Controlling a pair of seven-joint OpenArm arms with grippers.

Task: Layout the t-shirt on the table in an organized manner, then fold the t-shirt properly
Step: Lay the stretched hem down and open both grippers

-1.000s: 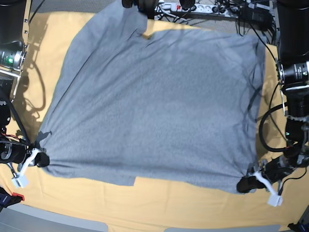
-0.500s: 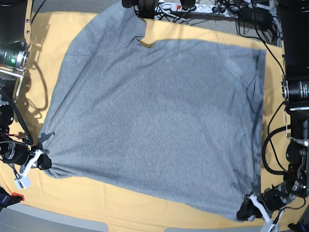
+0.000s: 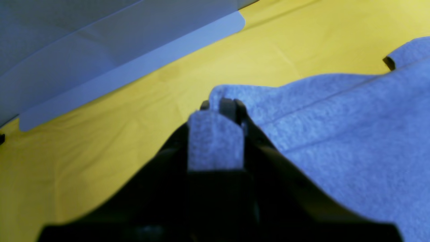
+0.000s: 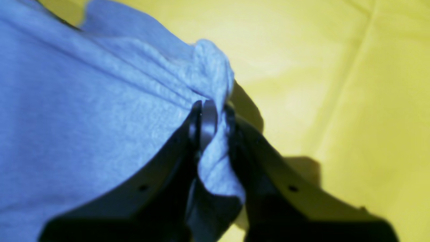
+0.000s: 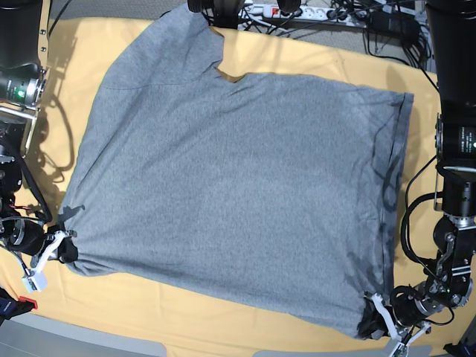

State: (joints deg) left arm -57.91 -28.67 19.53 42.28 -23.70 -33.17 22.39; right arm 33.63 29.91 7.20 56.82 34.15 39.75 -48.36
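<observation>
My left gripper (image 5: 370,321) and right gripper (image 5: 65,249) each clench a near corner of the t-shirt (image 5: 238,186). Its near edge is held up above the table (image 5: 149,309), the rest stretching away from my jaws, its longer span between my grippers.

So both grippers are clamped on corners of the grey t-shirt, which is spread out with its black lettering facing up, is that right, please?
Not quite. Both the left gripper and the right gripper are shut on corners of the t-shirt, and it is spread out between them, but no black lettering shows: the base view shows only plain grey fabric facing up.
</observation>
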